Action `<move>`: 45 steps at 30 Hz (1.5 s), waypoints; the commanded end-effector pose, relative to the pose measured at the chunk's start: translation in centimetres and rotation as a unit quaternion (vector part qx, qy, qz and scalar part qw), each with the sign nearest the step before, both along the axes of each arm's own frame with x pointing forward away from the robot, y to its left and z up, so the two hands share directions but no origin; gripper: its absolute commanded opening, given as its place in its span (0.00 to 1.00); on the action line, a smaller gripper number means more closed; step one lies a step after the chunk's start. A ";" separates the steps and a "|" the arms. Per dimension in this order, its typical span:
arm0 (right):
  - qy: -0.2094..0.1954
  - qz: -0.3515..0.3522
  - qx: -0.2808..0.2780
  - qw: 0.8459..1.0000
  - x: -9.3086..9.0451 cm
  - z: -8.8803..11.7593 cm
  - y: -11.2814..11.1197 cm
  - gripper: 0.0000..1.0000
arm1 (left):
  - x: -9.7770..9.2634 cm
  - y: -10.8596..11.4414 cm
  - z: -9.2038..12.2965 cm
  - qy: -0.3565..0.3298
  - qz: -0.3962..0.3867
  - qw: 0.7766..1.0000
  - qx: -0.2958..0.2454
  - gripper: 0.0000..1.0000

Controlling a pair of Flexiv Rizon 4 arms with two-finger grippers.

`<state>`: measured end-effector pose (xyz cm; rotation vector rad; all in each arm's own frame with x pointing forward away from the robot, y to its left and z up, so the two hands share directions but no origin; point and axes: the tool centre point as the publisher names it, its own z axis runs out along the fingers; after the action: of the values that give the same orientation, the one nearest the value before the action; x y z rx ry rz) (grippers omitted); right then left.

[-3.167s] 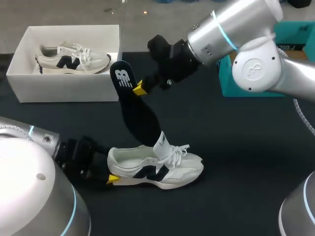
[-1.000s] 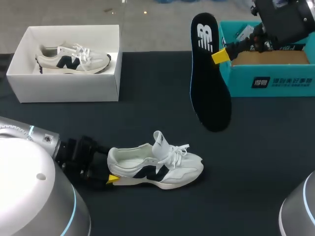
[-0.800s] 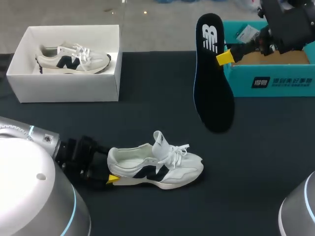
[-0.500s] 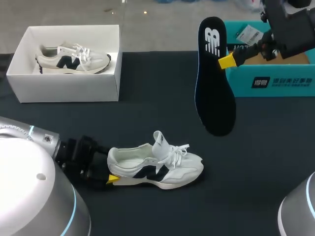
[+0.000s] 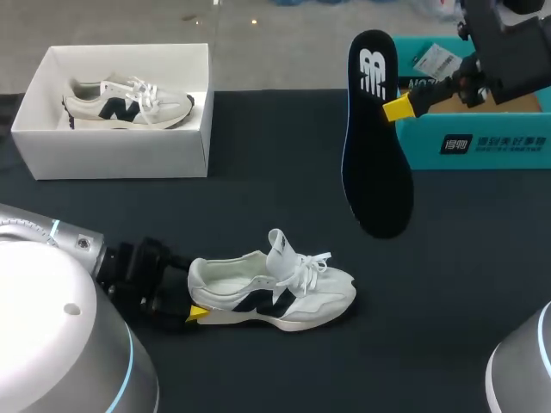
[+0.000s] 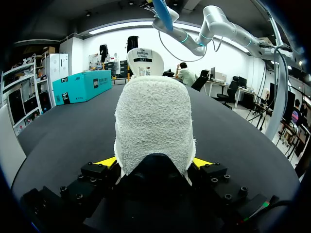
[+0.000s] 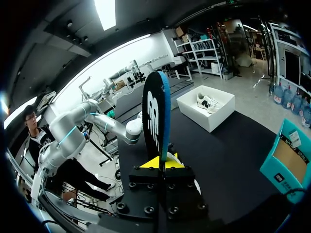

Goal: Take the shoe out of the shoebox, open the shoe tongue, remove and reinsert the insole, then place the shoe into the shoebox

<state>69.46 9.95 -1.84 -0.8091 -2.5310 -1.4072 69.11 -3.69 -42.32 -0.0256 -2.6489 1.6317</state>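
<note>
Your right claw (image 5: 398, 109) pinches the insole (image 5: 375, 172) near its heel end, high above the worktop (image 5: 465, 284) — your left claw (image 6: 154, 162) clamps the heel of the shoe (image 5: 275, 292).

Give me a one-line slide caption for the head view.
Right end effector holds the insole aloft; left end effector grips the heel of the shoe.

A black table (image 5: 284, 172) carries three things. An open white shoebox (image 5: 120, 153) sits at its far left corner. A teal box (image 5: 482, 144) sits at the far right, well apart from it. A white shoe (image 5: 275, 291) stands upright on its sole near the middle, toe pointing right.
</note>
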 end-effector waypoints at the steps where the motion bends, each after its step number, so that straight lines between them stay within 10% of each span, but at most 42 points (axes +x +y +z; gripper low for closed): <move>1: 0.001 0.001 -0.001 1.000 0.3 -0.1 0.3 0.00 | -0.1 0.0 0.0 0.000 0.000 1.000 0.001 0.67; 2: 0.001 0.001 -0.001 1.000 0.3 -0.1 0.3 0.00 | 0.0 0.2 0.0 0.000 -0.001 1.000 0.003 1.00; 23: 0.001 0.001 -0.001 1.000 0.3 -0.1 0.3 0.00 | -0.6 3.1 5.1 -0.025 0.016 0.987 0.156 1.00; 45: 0.001 0.001 -0.001 1.000 0.3 -0.1 0.3 0.00 | -0.6 3.0 12.0 -0.007 -0.021 0.996 0.091 1.00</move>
<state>69.49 9.97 -1.90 -0.8077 -2.5312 -1.4079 67.55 -0.13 -30.95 -0.0752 -2.7870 1.4415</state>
